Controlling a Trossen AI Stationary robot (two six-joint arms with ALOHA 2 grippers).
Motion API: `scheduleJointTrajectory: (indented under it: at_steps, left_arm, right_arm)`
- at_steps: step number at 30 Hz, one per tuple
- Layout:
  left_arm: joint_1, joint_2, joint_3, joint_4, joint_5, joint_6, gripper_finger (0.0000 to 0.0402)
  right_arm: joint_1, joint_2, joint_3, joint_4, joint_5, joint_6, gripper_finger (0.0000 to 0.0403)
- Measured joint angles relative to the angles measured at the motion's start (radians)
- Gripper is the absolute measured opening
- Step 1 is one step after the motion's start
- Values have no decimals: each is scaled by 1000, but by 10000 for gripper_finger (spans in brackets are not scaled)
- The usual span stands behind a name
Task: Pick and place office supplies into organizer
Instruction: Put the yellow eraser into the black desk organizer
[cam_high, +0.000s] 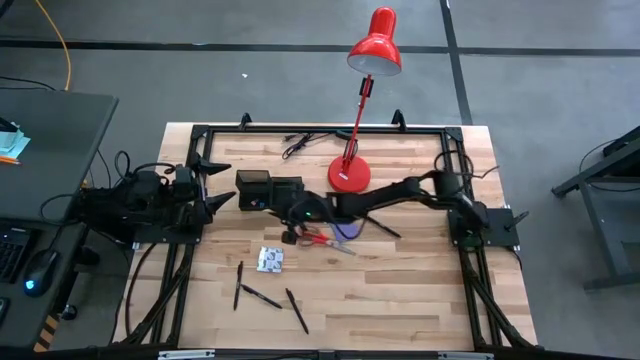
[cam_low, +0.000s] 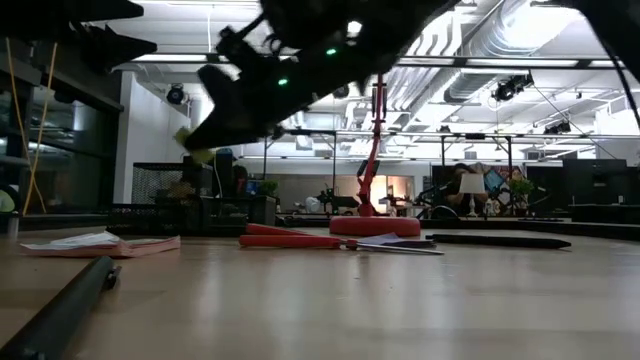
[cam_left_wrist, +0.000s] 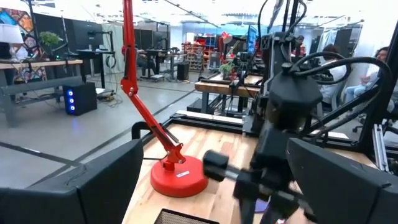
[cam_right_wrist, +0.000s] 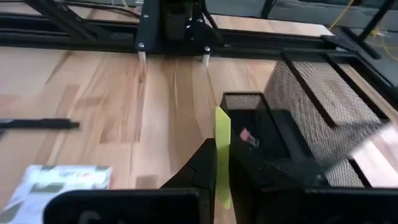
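Pale wooden planks make up the surface (cam_high: 400, 290), framed by black rails, with a grey floor around it and an open workshop beyond. Near the far edge stands a red lamp (cam_high: 352, 172), its round base just beside the right arm. The right end effector (cam_high: 296, 213) reaches across the middle and hangs just beside the organizer (cam_high: 268, 189), a black mesh caddy; its fingers are clenched on a thin yellow-green sheet (cam_right_wrist: 222, 149), held upright edge-on between them, with the mesh cup section close in front in the right wrist view. The left end effector (cam_high: 222, 183) waits at the left edge of the surface, its fingers spread wide and released, pointing toward the organizer. Red-handled scissors (cam_high: 320, 240) lie flat near the middle, touching or overlapping a small purple pad (cam_high: 347, 230). A white-grey patterned packet (cam_high: 270, 260) lies nearer the front edge, apart from the scissors. Three black pens (cam_high: 263, 296) lie scattered at the front, and another pen (cam_high: 385, 229) lies just beyond the purple pad. A black cable (cam_high: 300, 143) sits by the far rail.
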Motion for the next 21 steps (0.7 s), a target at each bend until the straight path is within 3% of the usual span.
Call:
scheduleJointTrajectory:
  at_steps: [11,21]
  left_arm:
    - [0,0,0,-6,3,0,381]
    - [0,0,0,-21,6,0,381]
  right_arm:
    - [-82,211,308,-101,-51,-44,17]
    - [-104,260,367,-123,-42,0,29]
